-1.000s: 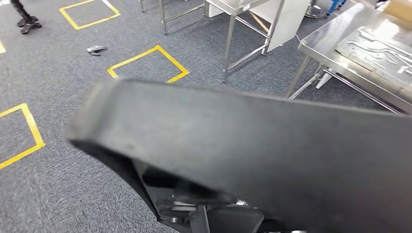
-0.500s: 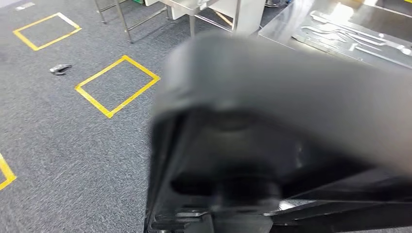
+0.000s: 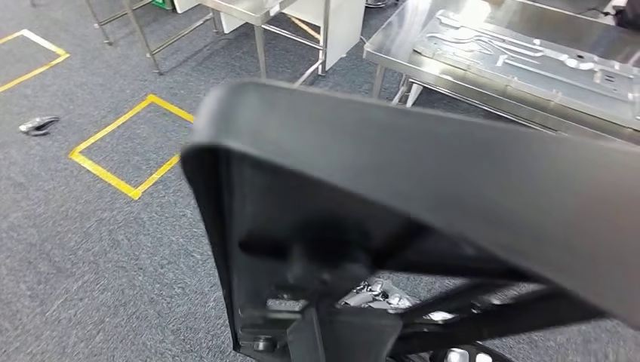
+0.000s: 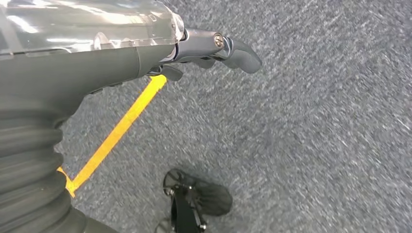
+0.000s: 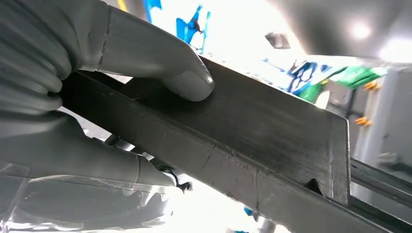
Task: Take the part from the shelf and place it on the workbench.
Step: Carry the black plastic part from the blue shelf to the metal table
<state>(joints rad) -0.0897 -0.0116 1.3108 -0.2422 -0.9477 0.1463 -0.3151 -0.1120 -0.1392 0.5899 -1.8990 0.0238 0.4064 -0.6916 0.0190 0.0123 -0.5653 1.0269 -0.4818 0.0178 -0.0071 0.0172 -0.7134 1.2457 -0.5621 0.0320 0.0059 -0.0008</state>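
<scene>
A large black part [image 3: 423, 173] fills the near middle of the head view, tilted, with its ribbed underside toward me. In the right wrist view my right hand [image 5: 73, 97] grips this black part [image 5: 262, 141], the thumb pressed on one flat face and the fingers wrapped under its edge. The steel workbench [image 3: 400, 38] stands ahead at the upper right, beyond the part, with a shaped metal plate [image 3: 528, 56] lying on it. My left hand [image 4: 145, 53] hangs over the grey carpet with nothing in it, its fingers apart.
Another steel table [image 3: 249, 7] stands at the top centre-left. A yellow taped square [image 3: 124, 147] and a small dark object [image 3: 38, 124] lie on the carpet to the left. A yellow tape line [image 4: 116, 131] runs under my left hand.
The whole picture has shifted as the camera turned: the workbench now sits further left and closer, the floor squares slid left. The black part stays held in front of me.
</scene>
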